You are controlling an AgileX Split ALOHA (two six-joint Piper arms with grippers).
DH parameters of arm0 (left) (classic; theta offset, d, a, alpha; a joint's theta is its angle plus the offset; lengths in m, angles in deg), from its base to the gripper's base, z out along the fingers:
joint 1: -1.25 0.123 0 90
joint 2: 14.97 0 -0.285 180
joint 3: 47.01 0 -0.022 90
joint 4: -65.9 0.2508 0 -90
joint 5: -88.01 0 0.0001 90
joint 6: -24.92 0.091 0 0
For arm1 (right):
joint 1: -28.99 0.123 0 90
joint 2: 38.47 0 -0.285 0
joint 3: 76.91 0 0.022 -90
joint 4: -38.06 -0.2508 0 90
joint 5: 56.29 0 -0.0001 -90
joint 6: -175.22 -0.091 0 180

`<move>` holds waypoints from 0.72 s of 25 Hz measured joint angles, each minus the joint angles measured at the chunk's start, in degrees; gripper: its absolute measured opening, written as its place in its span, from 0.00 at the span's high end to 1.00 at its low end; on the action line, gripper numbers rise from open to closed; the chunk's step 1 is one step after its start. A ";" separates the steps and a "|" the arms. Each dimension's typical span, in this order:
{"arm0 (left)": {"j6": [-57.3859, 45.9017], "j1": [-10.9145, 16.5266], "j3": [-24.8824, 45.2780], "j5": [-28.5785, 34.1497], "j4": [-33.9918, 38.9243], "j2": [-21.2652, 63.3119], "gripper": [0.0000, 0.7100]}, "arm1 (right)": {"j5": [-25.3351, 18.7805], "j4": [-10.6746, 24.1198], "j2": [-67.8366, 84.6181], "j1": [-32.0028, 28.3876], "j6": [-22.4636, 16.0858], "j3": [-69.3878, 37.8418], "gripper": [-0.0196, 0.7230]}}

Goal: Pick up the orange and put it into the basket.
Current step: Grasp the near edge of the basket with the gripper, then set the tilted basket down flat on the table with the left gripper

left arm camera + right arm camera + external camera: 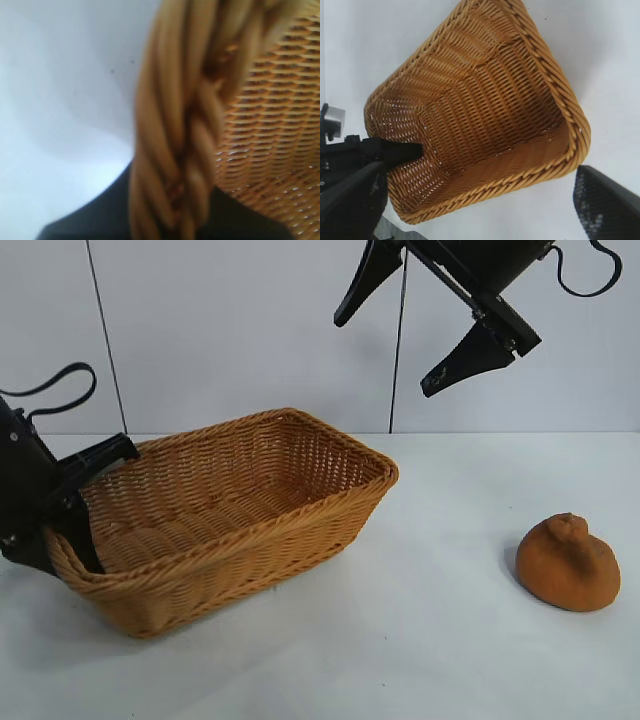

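Note:
The orange [568, 565], dull orange-brown with a knobby top, lies on the white table at the right, well apart from the basket [262, 558]. The tan wicker basket stands left of centre with nothing in it. My left gripper [95, 502] straddles the basket's left short wall and is shut on the braided rim [190, 125], which fills the left wrist view between its dark fingers [100, 220]. My right gripper [415, 325] hangs high above the table, open and holding nothing, and looks down into the basket [555, 85]. The orange does not show in either wrist view.
White table [450, 660] runs between the basket and the orange and along the front. A pale panelled wall [250, 330] stands behind. The left arm's finger [400, 150] reaches inside the basket.

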 joint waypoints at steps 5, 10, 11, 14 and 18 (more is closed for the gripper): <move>9.39 0.50 -10.95 7.52 2.94 -0.15 0.88 | -0.22 0.00 0.00 0.00 0.00 0.00 0.04; 13.00 0.37 -20.72 17.82 7.98 -5.71 0.88 | -0.68 0.00 0.00 0.00 0.00 0.00 0.04; 14.06 0.00 -22.32 19.42 8.40 -7.29 0.88 | -0.78 -0.02 0.00 0.00 0.00 0.00 0.04; 16.52 -1.94 -26.52 22.72 9.17 -11.25 0.88 | -1.17 -0.09 0.00 0.00 0.00 0.00 0.04; 17.54 -4.17 -29.51 23.66 8.70 -15.29 0.88 | -1.46 -0.13 0.00 0.00 0.00 0.00 0.04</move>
